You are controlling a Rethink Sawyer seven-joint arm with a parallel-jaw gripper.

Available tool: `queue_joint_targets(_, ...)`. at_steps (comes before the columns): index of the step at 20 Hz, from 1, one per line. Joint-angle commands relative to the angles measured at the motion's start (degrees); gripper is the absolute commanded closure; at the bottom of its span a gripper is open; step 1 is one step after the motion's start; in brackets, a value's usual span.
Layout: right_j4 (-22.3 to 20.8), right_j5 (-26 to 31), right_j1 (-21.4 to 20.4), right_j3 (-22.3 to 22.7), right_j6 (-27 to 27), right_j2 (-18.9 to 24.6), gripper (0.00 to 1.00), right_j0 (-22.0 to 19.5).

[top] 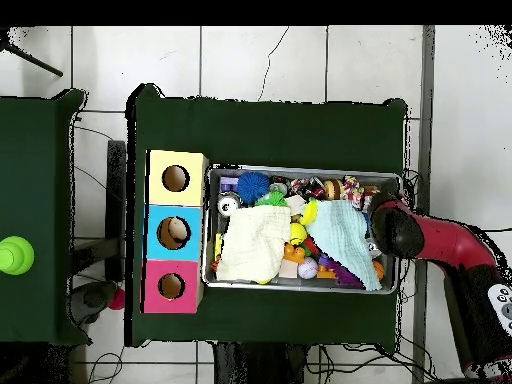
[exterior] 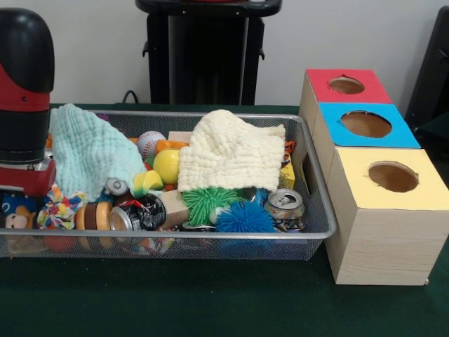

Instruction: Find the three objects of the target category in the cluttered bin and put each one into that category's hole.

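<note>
The wire mesh bin [exterior: 210, 237] lies on the green table, full of clutter, and also shows in the overhead view [top: 300, 170]. My red and black arm [exterior: 24, 105] reaches down into its left end in the front view, its right end from overhead [top: 397, 228]. The gripper is hidden under the wrist. A small blue plush with a brown face [exterior: 14, 212] lies just below the arm. No duck or tiger shows clearly. A bit of orange [exterior: 290, 147] peeks from under the cream cloth. The red-topped box's hole [exterior: 346, 85] is open, as it is from overhead [top: 171, 286].
A cream cloth [exterior: 228, 151] and a mint cloth [exterior: 88, 151] cover much of the bin. Around them lie green [exterior: 208, 202] and blue [exterior: 243, 217] spiky balls, crushed cans [exterior: 284, 203], a yellow ball [exterior: 167, 166] and a baseball [exterior: 149, 142]. Blue-topped [exterior: 366, 124] and yellow-topped [exterior: 393, 177] boxes stand beside the red one.
</note>
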Motion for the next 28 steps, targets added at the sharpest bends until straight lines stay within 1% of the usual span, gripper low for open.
queue_joint_targets(1, -3.71, 2.32, 3.19, 4.20, -7.11, 3.86, 0.00, 0.16)
queue_joint_targets(6, -3.53, 2.97, 3.15, 4.08, -7.14, 3.62, 0.00, 0.37)
queue_joint_targets(7, -3.51, 3.07, 3.16, 4.08, -7.22, 3.65, 1.00, 0.34)
queue_joint_targets(12, -3.50, 3.48, 3.21, 3.82, -7.66, 3.79, 1.00, 0.44)
queue_joint_targets(16, -3.05, 3.80, 3.08, 3.61, -6.38, 2.95, 1.00, 1.06)
queue_joint_targets(21, -3.11, 3.78, 3.07, 3.67, -6.57, 3.04, 1.00, 0.98)
queue_joint_targets(22, -3.23, 3.65, 3.09, 3.74, -6.84, 3.23, 0.00, 0.83)
queue_joint_targets(28, -3.15, 3.85, 3.02, 3.70, -6.72, 3.08, 0.00, 0.93)
